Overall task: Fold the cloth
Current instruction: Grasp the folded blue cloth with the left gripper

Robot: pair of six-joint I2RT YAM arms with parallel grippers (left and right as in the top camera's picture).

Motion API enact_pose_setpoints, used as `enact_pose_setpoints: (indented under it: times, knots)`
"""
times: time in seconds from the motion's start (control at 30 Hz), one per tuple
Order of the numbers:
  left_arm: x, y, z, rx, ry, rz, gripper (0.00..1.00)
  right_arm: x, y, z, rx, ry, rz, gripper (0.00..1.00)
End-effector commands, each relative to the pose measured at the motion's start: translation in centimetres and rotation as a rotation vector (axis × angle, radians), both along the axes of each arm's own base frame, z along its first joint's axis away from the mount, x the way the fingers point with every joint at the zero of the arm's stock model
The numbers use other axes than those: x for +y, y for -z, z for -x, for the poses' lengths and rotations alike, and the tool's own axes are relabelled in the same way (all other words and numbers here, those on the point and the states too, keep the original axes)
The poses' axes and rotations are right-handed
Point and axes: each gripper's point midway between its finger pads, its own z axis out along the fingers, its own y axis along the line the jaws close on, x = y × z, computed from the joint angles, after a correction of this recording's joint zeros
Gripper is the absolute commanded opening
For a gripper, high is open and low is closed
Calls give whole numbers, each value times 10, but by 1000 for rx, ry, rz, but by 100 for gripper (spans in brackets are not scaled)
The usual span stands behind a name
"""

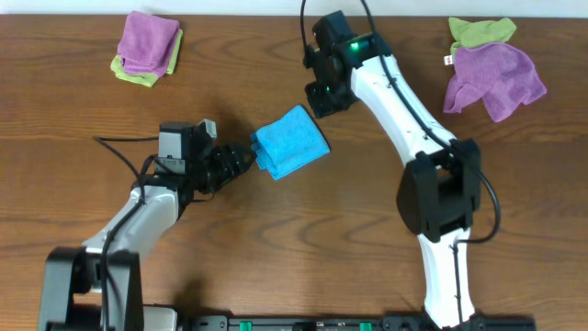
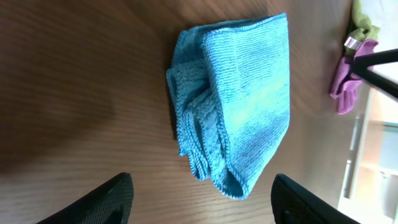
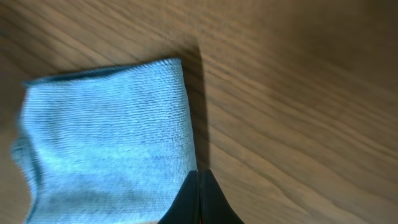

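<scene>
Folded blue cloth (image 1: 290, 141) lay on the table (image 1: 73, 110), just ahead of the left gripper (image 1: 243, 158), jaws wide and clear of it, right gripper (image 3: 200, 190) pinched closed at its edge.

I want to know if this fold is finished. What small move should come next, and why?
Probably ease the left gripper forward onto the ragged, layered edge of the blue cloth to tidy it. Its fingers are open and aimed at that edge, not touching it, while the right gripper is shut beside the opposite edge.
</scene>
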Motion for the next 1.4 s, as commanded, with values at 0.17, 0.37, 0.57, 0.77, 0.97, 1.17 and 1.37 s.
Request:
enact_pose_setpoints:
  times: [0.17, 0.37, 0.57, 0.77, 0.97, 1.17, 1.37]
  knots:
    - [-17, 19, 4, 96, 3, 85, 74, 0, 37, 1, 66, -4, 7, 1]
    - [-25, 29, 0, 111, -1, 103, 75, -1, 56, 1, 92, 5, 17, 1]
    - [-26, 37, -2, 131, -19, 113, 76, 0, 70, -2, 102, 20, 18, 2]
    - [-26, 42, -4, 131, -21, 114, 76, 3, 72, -7, 82, 20, 10, 1]
    - [-32, 48, -3, 143, -17, 115, 77, 3, 91, -2, 132, 43, 7, 1]
    - [-37, 58, -2, 174, -25, 126, 79, 17, 94, 7, 177, 49, -51, 2]
    - [-39, 61, -4, 172, -28, 129, 79, 32, 93, 20, 214, 30, -78, 1]
